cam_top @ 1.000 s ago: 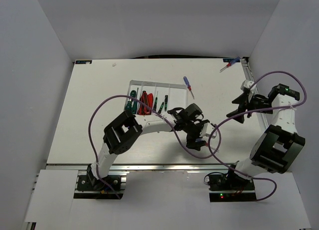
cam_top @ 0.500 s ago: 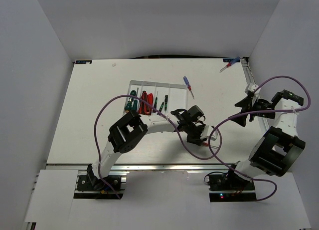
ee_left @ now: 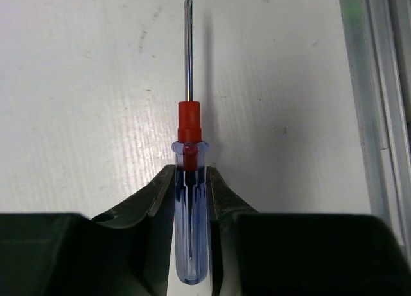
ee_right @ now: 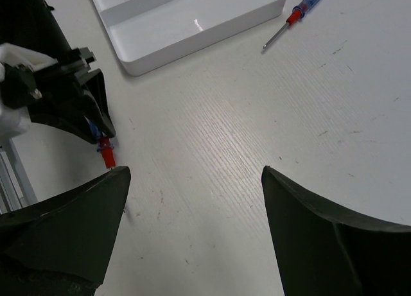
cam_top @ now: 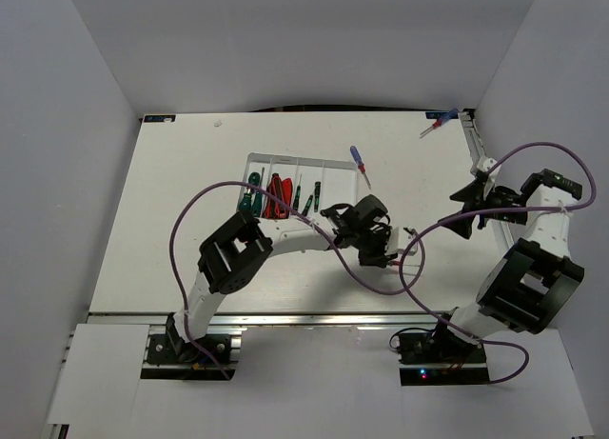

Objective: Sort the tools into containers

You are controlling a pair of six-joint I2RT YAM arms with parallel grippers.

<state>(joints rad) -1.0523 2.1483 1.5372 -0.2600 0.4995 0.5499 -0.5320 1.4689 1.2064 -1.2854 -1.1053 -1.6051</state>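
The left end effector [ee_left: 189, 180] is closed tightly on the clear blue handle of a red-collared screwdriver [ee_left: 189, 122]. In the wrist view its shaft points to 12 o'clock over the desk [ee_left: 83, 116]. The tool is held at 5 o'clock from the white tray [cam_top: 335, 180]. The right end effector [ee_right: 196, 180] is spread wide, with nothing held.

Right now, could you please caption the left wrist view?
Left gripper shut on a blue-handled screwdriver, shaft pointing away across the white table.
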